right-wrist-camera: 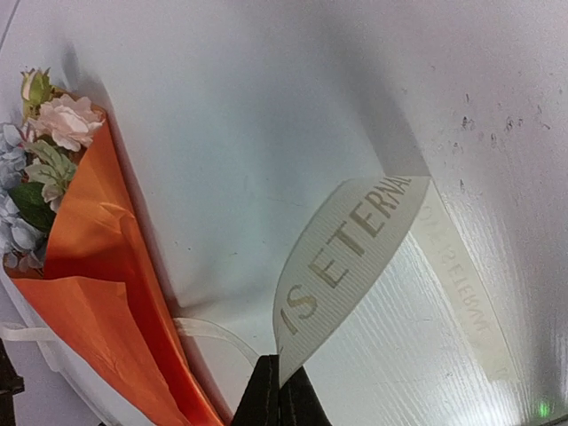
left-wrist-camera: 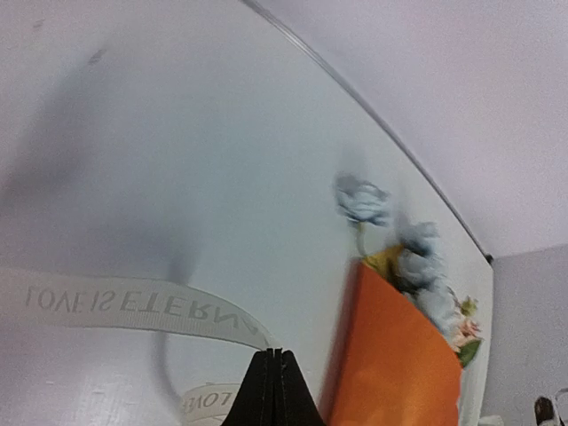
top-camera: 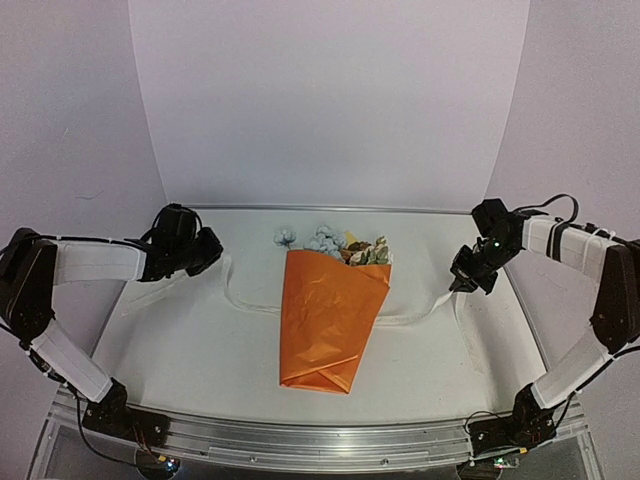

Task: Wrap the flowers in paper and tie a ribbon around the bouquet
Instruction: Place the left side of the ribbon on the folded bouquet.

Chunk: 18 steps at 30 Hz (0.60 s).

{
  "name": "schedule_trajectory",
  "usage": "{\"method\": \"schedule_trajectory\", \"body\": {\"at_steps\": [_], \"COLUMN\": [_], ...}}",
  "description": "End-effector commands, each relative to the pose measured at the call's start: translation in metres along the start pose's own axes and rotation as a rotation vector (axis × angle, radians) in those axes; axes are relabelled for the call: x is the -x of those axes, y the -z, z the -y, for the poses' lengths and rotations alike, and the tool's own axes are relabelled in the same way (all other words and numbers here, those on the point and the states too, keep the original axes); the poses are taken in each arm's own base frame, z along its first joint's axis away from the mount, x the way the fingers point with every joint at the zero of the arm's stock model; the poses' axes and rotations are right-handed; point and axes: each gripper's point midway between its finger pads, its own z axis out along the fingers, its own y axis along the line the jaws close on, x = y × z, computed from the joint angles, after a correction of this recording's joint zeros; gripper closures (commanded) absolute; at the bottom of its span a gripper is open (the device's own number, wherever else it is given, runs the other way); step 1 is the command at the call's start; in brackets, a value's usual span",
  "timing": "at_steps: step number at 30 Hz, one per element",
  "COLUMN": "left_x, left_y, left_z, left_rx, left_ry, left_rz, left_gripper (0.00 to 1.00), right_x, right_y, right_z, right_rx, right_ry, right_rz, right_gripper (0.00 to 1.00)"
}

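The left gripper is fully closed on one end of the long cream-white fabric ribbon with printed letters. The right gripper pinches the other end, also fully closed. The ribbon passes under the orange paper cone bouquet with pale blue and cream blooms, which lies in the middle of the white table.

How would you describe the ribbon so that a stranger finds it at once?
On the white table, find the orange paper cone of flowers in the middle. The narrow cream fabric ribbon runs out from both its sides; unlike anything else, it bears printed lettering.
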Motion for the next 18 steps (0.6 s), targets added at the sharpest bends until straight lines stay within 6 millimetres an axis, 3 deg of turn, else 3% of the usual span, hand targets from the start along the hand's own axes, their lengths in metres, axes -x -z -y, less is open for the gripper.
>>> {"method": "schedule_trajectory", "body": {"at_steps": [1, 4, 6, 10, 12, 15, 18], "left_x": [-0.014, -0.054, -0.095, -0.195, -0.244, -0.304, -0.337], "left_y": [0.016, 0.029, 0.039, 0.057, 0.064, 0.067, 0.057], "left_z": [0.122, 0.185, 0.219, 0.256, 0.264, 0.256, 0.244], "left_rx": [-0.321, -0.529, -0.615, -0.748, -0.787, -0.792, -0.782], "left_ry": [-0.280, -0.459, -0.614, -0.941, -1.104, -1.292, -1.399], "left_rz": [0.037, -0.026, -0.070, -0.209, -0.264, -0.362, -0.431], "left_gripper": [1.00, 1.00, 1.00, 1.00, 1.00, 1.00, 1.00], "right_x": [-0.001, -0.002, -0.002, -0.002, -0.001, 0.002, 0.005], "right_y": [0.008, 0.004, -0.002, -0.011, -0.016, -0.021, -0.026], "right_z": [0.008, 0.012, 0.008, -0.006, -0.010, -0.013, -0.016], "right_rx": [-0.034, -0.049, -0.040, -0.003, 0.001, 0.000, -0.003], "right_ry": [0.026, 0.006, -0.017, -0.056, -0.074, -0.090, -0.098], "right_rz": [0.012, -0.011, -0.042, -0.107, -0.124, -0.137, -0.147], "right_gripper": [1.00, 1.00, 1.00, 1.00, 1.00, 1.00, 1.00]}}
